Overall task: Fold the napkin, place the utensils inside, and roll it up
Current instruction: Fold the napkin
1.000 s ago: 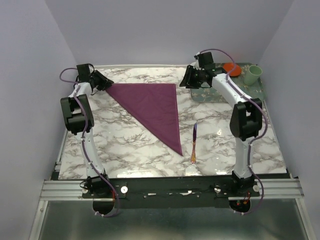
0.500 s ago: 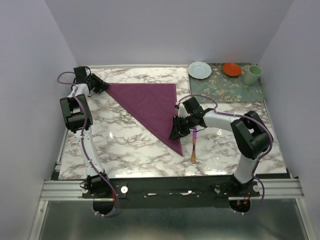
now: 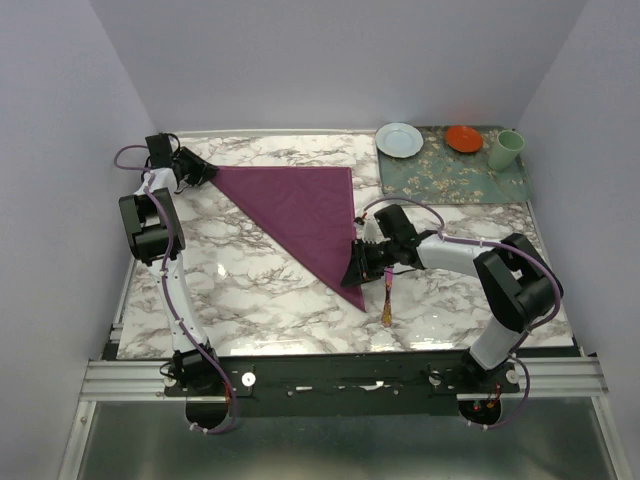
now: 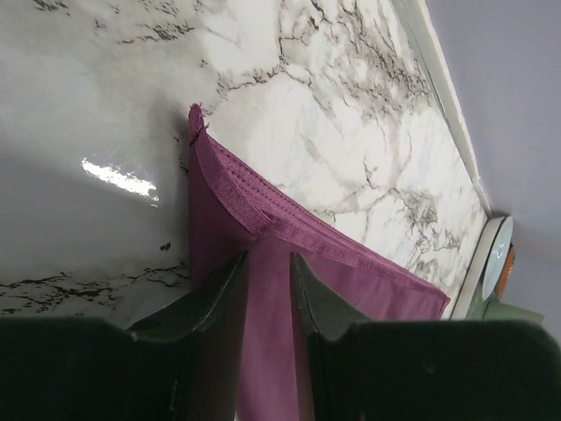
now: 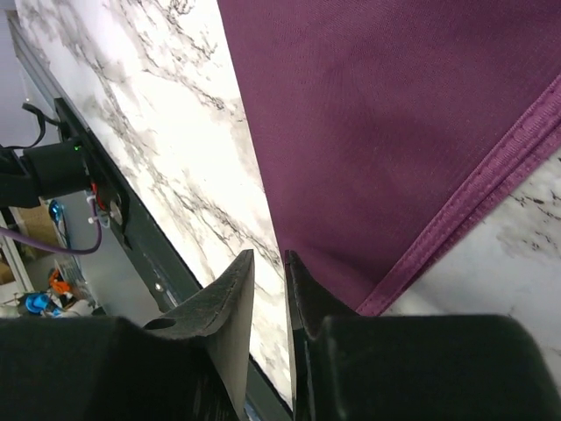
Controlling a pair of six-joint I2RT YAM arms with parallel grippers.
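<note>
Since the plum-purple cloth napkin (image 3: 305, 215) lay as a triangle on the marble-patterned tabletop (image 3: 250, 290), the fold looked done and, in my judgement, a second fold or the loading of the knife was in hand.

The left gripper (image 3: 208, 172) sat at the triangle's far-left corner. Its dark fingers (image 4: 219, 307) stood a narrow slit apart with cloth showing between and just beyond them. Whether they pinched that cloth or only hovered over it, I could not tell. The right gripper (image 3: 351, 272) was at the triangle's near tip, the hemmed edge just ahead of its fingers (image 5: 232, 298). These too were almost together, and a grasp could not be confirmed.

To do the step well, the right fingers needed to catch both layers at the hem, lift low, and carry the tip across without dragging. The left end should stay anchored so the crease kept straight.

The slim knife with a purple-pink blade and orange-gold handle (image 3: 387, 298) lay just to the right gripper's outer side, clear of the cloth.

Counted: one napkin, one knife and two grippers. Far beyond the right gripper there was one green floral mat (image 3: 450, 175), one pale round plate (image 3: 399, 139), one small orange dish (image 3: 464, 137) and one light-green cup (image 3: 505, 150).
</note>
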